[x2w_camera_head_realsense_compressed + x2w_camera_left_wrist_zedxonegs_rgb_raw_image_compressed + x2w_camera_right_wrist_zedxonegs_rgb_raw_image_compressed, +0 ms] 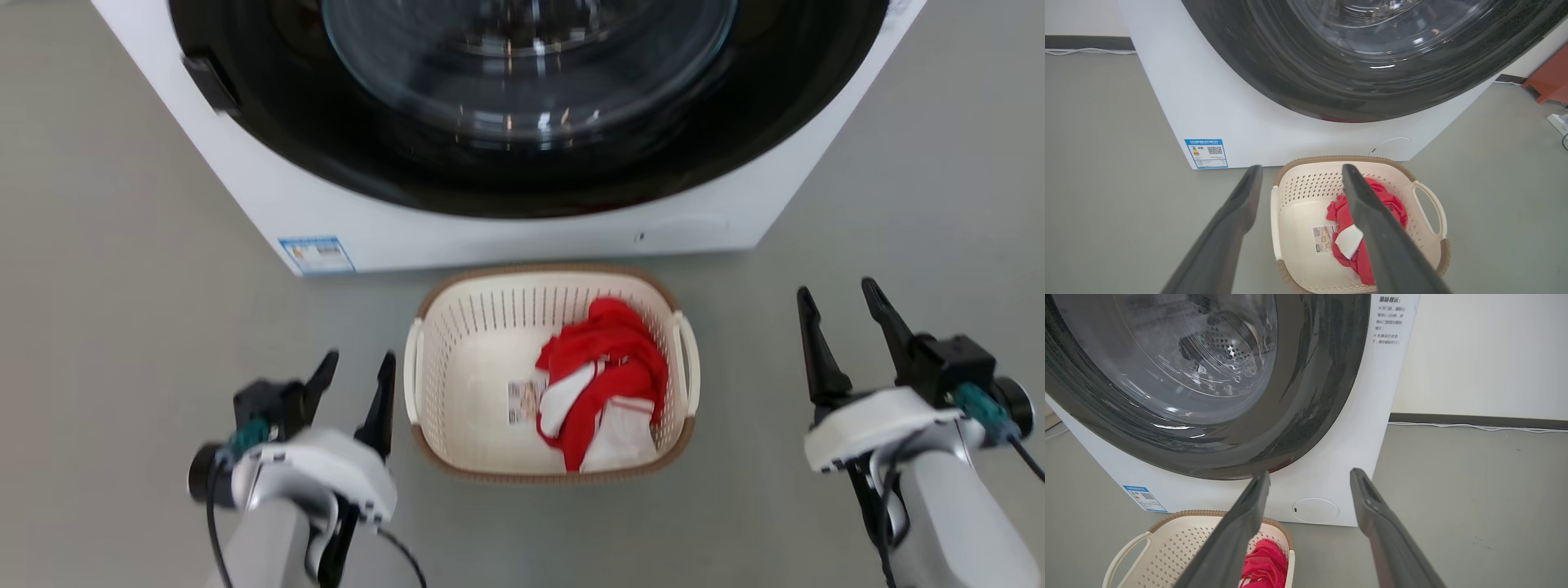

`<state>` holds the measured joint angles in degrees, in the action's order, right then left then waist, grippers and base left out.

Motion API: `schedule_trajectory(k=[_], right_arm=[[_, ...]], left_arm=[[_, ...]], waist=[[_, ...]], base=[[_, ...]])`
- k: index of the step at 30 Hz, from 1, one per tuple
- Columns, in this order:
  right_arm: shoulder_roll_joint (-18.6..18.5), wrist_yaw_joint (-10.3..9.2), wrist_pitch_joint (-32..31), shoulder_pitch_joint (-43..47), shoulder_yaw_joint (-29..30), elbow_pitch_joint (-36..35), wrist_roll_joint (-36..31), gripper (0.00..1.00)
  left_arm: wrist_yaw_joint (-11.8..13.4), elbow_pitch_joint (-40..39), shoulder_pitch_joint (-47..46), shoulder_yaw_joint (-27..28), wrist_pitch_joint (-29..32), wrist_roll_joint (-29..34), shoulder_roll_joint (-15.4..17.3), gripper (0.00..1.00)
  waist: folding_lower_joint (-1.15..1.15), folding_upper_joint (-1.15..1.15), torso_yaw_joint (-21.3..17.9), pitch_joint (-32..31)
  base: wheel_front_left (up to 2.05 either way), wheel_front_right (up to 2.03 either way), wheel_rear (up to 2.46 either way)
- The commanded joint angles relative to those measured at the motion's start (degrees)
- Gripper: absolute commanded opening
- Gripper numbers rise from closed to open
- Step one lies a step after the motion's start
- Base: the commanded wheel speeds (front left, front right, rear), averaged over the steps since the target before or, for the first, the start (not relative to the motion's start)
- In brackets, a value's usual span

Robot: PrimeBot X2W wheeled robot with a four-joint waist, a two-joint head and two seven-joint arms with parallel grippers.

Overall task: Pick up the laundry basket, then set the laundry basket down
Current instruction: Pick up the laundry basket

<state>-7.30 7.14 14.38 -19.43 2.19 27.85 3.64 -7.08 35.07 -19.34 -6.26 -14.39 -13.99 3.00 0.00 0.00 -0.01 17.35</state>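
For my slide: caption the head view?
Left tool and right tool, open, flank the laundry basket before the washing machine.

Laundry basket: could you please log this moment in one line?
laundry basket: on floor, ungrasped | left gripper: open, beside it | right gripper: open, farther off

My head camera looks steeply down from above at the laundry basket (478,384) on the floor (122,343), the washing machine (506,233) just beyond. My left wrist camera sits low and near, facing forward over the basket's left side; my right wrist one, probably farther off, faces the machine's door (1208,375). All three share basket and machine front.
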Motion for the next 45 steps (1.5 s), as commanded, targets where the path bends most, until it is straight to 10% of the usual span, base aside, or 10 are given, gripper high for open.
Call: schedule_trajectory(k=[1, 21, 45], right_arm=[[-0.33, 0.35, 0.62, -1.92, -1.49, 0.20, 0.51, 1.00], [-1.32, 0.35, 0.62, -18.53, -8.74, 25.27, 4.79, 1.00], [-2.71, 0.35, 0.62, -23.86, -12.68, 27.66, 6.89, 1.00]], left_arm=[[-0.23, 0.00, -3.09, 1.26, -0.61, 0.41, 0.48, 1.00], [0.01, 20.70, -21.74, -3.18, -0.61, -3.96, -0.10, 1.00], [3.28, 25.63, -31.24, -11.57, -0.61, -11.57, -0.12, 1.00]], waist=[[0.00, 0.00, -0.16, 3.30], [0.00, 0.00, 0.64, 16.82], [0.00, 0.00, 2.89, 27.74]], base=[[0.00, 0.00, 0.00], [0.00, 0.00, 0.00], [0.00, 0.00, 0.00]])
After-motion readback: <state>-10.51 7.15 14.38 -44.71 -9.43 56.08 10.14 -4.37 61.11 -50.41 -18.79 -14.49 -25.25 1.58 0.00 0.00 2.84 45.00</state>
